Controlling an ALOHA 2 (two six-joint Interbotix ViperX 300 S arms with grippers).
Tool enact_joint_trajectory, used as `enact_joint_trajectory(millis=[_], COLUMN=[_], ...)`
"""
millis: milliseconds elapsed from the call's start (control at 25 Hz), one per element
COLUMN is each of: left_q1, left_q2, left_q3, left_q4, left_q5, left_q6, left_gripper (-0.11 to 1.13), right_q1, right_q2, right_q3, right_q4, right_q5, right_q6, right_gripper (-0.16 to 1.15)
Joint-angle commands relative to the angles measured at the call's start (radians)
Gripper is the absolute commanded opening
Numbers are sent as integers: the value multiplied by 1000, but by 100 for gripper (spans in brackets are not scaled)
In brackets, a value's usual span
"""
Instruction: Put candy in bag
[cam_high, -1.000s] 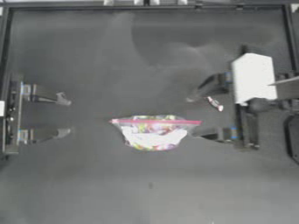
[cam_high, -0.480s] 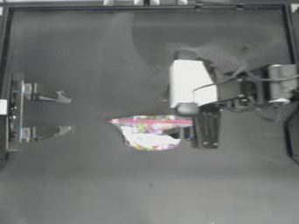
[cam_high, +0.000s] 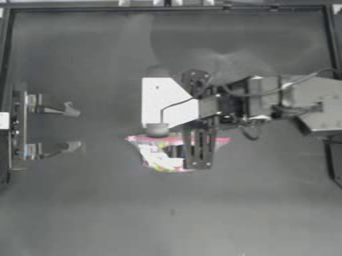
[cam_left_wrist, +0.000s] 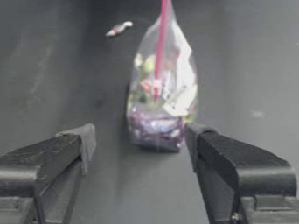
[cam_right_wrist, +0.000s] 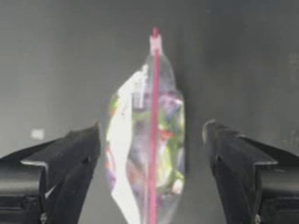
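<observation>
Dark bench (cam_high: 80, 210). Bag (cam_high: 160, 155) lies in middle. I hold right pincer (cam_right_wrist: 153, 144) spread wide over bag. Candy (cam_left_wrist: 118, 29) just beyond bag. Left pincer (cam_left_wrist: 140, 144) spread too, parked at left side.

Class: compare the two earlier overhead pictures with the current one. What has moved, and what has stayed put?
The right gripper swung in from the table's right side to above the bag, jaws open either side of its zip strip, gripping nothing. The bag lies where it did. The left gripper stays parked at the left, open. The candy lies loose beyond the bag.
</observation>
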Motion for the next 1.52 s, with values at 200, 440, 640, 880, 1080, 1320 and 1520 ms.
enact_joint_trajectory(millis=[200,440,640,880,1080,1320,1520], left_q1=[6,8,12,12,12,11,11], left_q2=[12,12,14,12,12,14,12], left_q3=[2,9,12,14,14,17,20], left_q4=[-8,-8,-8,-9,-8,-8,-8], left_q5=[-11,-25,-26,-26,-26,-26,-26], left_q6=[-2,-2,0,-2,0,-2,-2], left_gripper=[94,94,94,94,94,94,94], right_q1=[8,11,12,35,48,57,60], right_q2=[57,112,156,206,242,278,295], right_q3=[-100,-149,-195,-252,-285,-324,-342], right_q4=[-3,-12,-23,-46,-63,-66,-72], right_q5=[14,18,38,75,112,120,135], right_q6=[-3,-5,-6,-8,-2,-6,-8], right_gripper=[97,97,97,97,97,97,97])
